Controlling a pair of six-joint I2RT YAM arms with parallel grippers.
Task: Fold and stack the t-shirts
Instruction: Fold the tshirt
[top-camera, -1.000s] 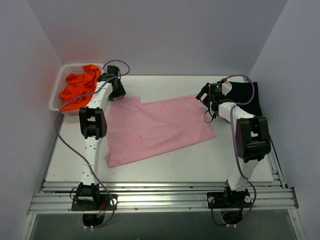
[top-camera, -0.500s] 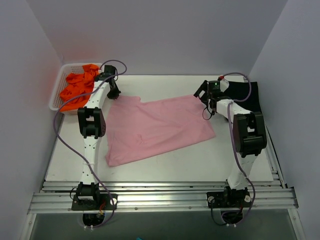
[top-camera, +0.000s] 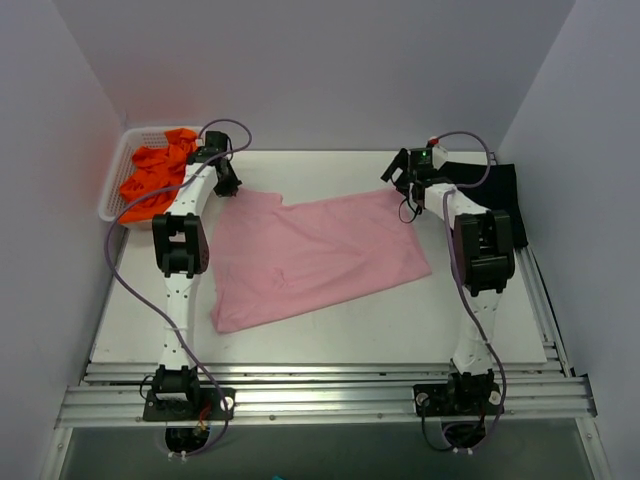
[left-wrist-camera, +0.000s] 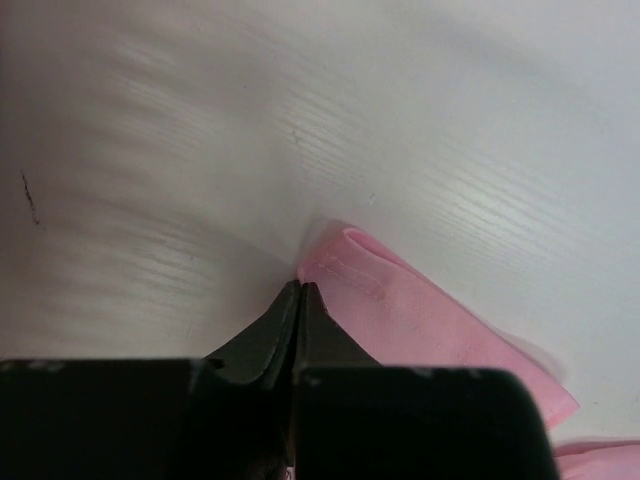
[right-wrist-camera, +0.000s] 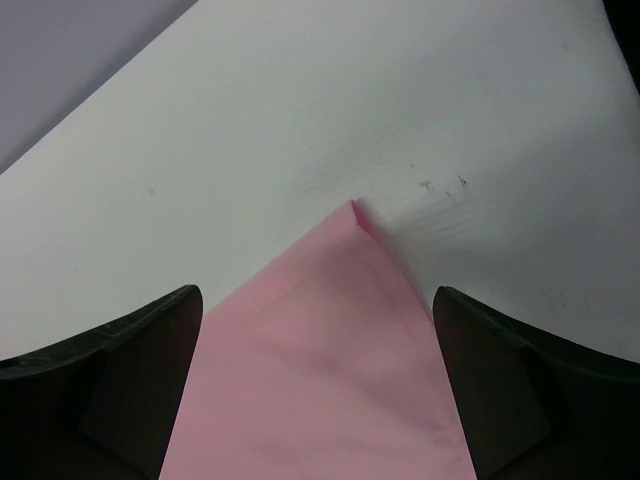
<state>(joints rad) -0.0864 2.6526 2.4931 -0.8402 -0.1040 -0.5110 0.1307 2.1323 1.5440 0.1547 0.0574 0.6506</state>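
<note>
A light pink t-shirt (top-camera: 320, 255) lies spread flat on the white table. My left gripper (top-camera: 228, 186) is at its far left corner. In the left wrist view the jaws (left-wrist-camera: 300, 287) are shut, and the pink hem (left-wrist-camera: 350, 255) bunches up right at their tips. My right gripper (top-camera: 400, 182) hovers over the far right corner. In the right wrist view it (right-wrist-camera: 317, 300) stands open, a finger on each side of the pink corner (right-wrist-camera: 355, 215). A black t-shirt (top-camera: 498, 190) lies at the far right. Orange t-shirts (top-camera: 155, 175) are heaped in the basket.
A white lattice basket (top-camera: 112, 195) sits at the far left corner of the table, next to the left wall. Grey walls close in the back and both sides. An aluminium rail (top-camera: 320, 385) runs along the near edge, where both arm bases are bolted.
My left gripper has gone from open to shut at the pink shirt's far left corner. The right gripper has moved farther back and left over the far right corner, staying open.
</note>
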